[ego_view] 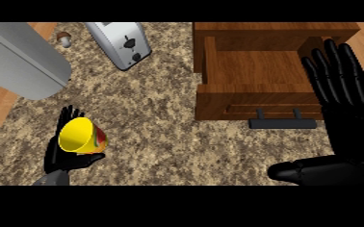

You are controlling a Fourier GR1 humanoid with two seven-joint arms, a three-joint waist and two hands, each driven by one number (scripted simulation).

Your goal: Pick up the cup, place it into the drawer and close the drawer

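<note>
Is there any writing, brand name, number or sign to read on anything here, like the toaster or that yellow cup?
None can be read.
Toaster: only dark knobs on its side, no lettering.
Yellow cup by the left robot hand: a red and green patch, no legible text.
Wooden drawer: plain.

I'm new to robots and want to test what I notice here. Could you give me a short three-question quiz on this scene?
1. True or false: the drawer is already closed.
2. Which hand holds the cup?
A. left hand
B. right hand
C. neither
3. Fill in: the small brown thing at the top, left of the toaster, is a ____.

Key
1. False: it stands pulled open, its dark handle towards the robot.
2. C: the left hand's fingers are still open beside the cup; the right hand is open beside the drawer.
3. mushroom
</note>
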